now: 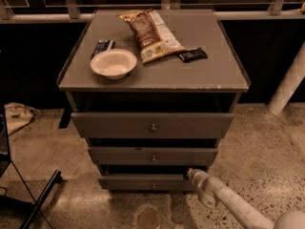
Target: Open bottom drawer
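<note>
The bottom drawer (138,182) sits lowest in the cabinet (200,75), its knob (153,185) at centre. The gripper (192,173) is at the drawer's upper right corner; whether it is open or closed cannot be told. On top lie a bowl (113,62), a chip bag (152,35) and a dark bar (192,55); their print is unreadable.

I note the bottom drawer (138,181): a slim grey flat front, level, with a small round knob (153,185) at its centre. My claw (192,174) is at its upper right corner, and the knob lies to the claw's left.
</note>
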Action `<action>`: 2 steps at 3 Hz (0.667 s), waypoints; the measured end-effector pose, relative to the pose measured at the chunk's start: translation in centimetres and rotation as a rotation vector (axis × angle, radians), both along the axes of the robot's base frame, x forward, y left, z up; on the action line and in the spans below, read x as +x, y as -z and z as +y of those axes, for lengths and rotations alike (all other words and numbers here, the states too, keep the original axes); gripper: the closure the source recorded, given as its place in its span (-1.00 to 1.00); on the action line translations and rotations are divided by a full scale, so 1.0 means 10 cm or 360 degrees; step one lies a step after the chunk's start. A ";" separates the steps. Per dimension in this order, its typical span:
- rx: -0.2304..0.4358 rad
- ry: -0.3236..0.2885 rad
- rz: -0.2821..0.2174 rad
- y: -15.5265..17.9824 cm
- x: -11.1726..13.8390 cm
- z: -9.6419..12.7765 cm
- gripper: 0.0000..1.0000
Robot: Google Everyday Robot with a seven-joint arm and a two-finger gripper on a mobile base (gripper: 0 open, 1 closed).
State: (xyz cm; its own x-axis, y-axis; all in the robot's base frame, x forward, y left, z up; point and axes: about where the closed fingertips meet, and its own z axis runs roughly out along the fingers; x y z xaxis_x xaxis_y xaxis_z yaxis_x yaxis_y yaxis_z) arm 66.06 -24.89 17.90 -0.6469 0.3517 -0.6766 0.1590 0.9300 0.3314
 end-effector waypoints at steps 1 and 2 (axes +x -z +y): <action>0.0004 -0.0001 0.0010 -0.02 -0.01 0.00 1.00; 0.0047 -0.0020 0.0104 0.05 -0.21 0.01 1.00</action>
